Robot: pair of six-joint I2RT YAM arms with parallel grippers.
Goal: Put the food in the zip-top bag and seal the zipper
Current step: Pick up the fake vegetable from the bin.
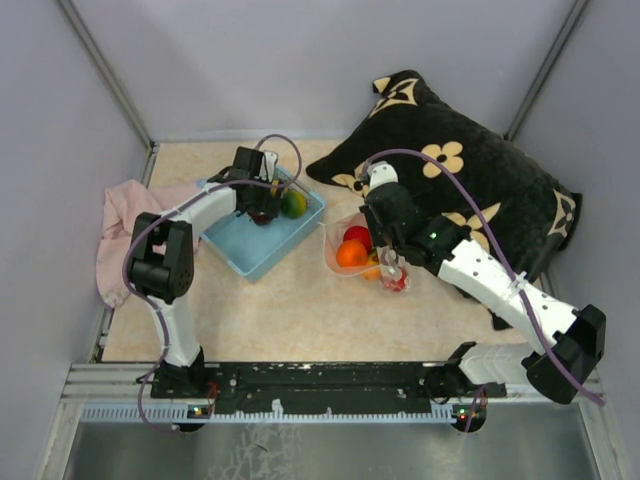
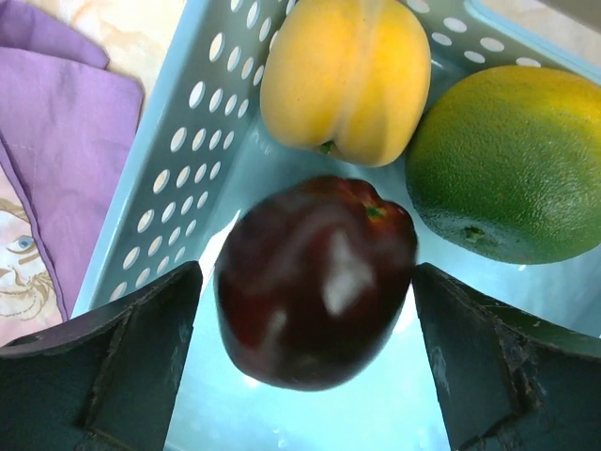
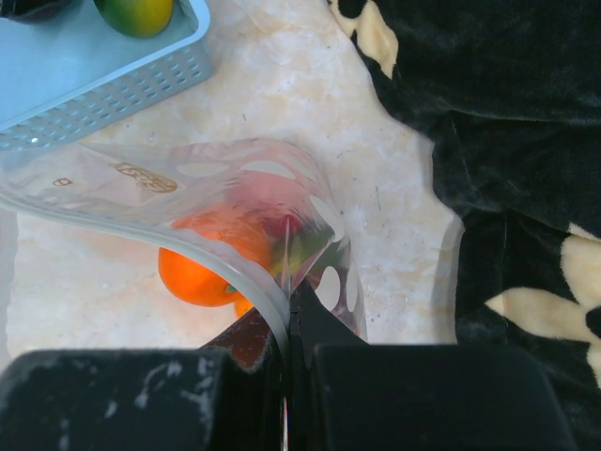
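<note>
My left gripper (image 1: 262,211) is down inside the light-blue basket (image 1: 250,252). It is open, one finger on each side of a dark red-purple fruit (image 2: 315,282), with thin gaps showing. A yellow pepper (image 2: 343,80) and a green fruit (image 2: 512,160) lie just beyond it. My right gripper (image 1: 392,268) is shut on the zipper strip (image 3: 188,240) of the dotted clear zip-top bag (image 3: 235,183) and holds its mouth open. An orange fruit (image 3: 202,272) and a red one (image 1: 357,236) lie inside the bag, with more food behind them.
A large black pillow (image 1: 480,190) with cream flowers lies right of the bag, under my right arm. A pink cloth (image 1: 120,230) is bunched at the table's left edge beside the basket. Grey walls close in the back and both sides.
</note>
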